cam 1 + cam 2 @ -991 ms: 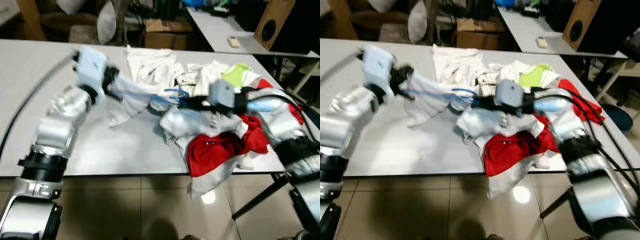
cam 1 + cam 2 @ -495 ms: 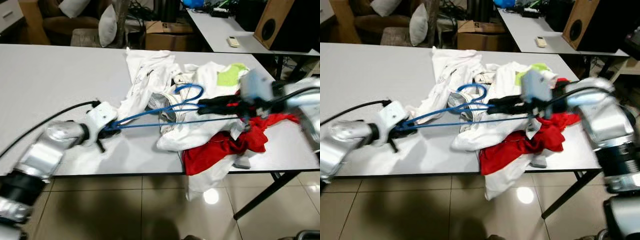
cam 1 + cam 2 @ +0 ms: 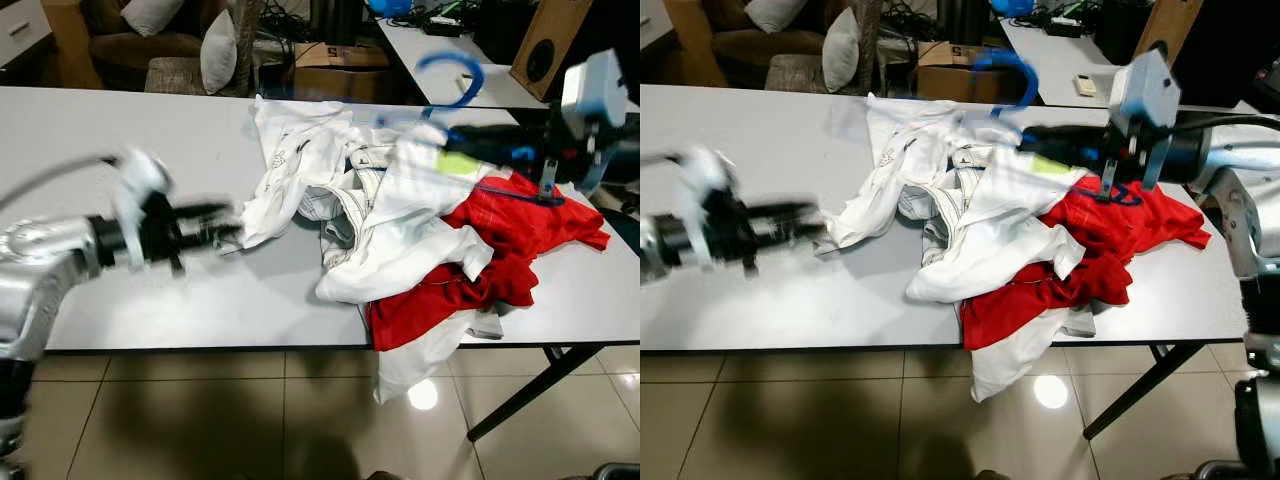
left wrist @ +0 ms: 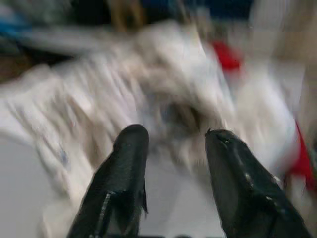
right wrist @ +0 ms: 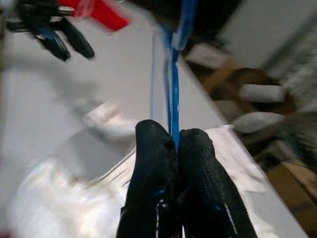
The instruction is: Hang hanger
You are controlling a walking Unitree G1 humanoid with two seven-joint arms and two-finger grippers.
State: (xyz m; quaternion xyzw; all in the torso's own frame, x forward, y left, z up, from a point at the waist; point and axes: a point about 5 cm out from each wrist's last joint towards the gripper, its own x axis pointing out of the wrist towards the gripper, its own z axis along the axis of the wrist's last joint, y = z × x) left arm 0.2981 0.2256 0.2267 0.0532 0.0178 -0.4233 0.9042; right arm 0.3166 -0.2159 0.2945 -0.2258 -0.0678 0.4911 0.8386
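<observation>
A blue wire hanger [image 3: 450, 75] is lifted above the far right of the clothes pile, its hook uppermost. My right gripper [image 3: 458, 136] is shut on its wire [image 5: 172, 74], seen close up in the right wrist view between the pressed fingertips [image 5: 154, 144]. A pile of white shirts [image 3: 390, 215] and a red garment [image 3: 520, 235] lies on the white table [image 3: 120, 130]. My left gripper [image 3: 225, 218], blurred, hovers low over the table just left of a white shirt [image 3: 285, 190]. The left wrist view shows its fingers [image 4: 131, 148] open and holding nothing.
Part of the red and white clothing hangs over the table's front edge [image 3: 200, 347]. Behind stand a second table [image 3: 440, 60] with a remote, a wooden speaker [image 3: 548, 40], a cardboard box [image 3: 325, 70] and cushioned seats [image 3: 180, 60]. Tiled floor lies below.
The left gripper has let go of the hanger's end and drawn back left. The right gripper has raised the hanger up and away to the right, off the clothes.
</observation>
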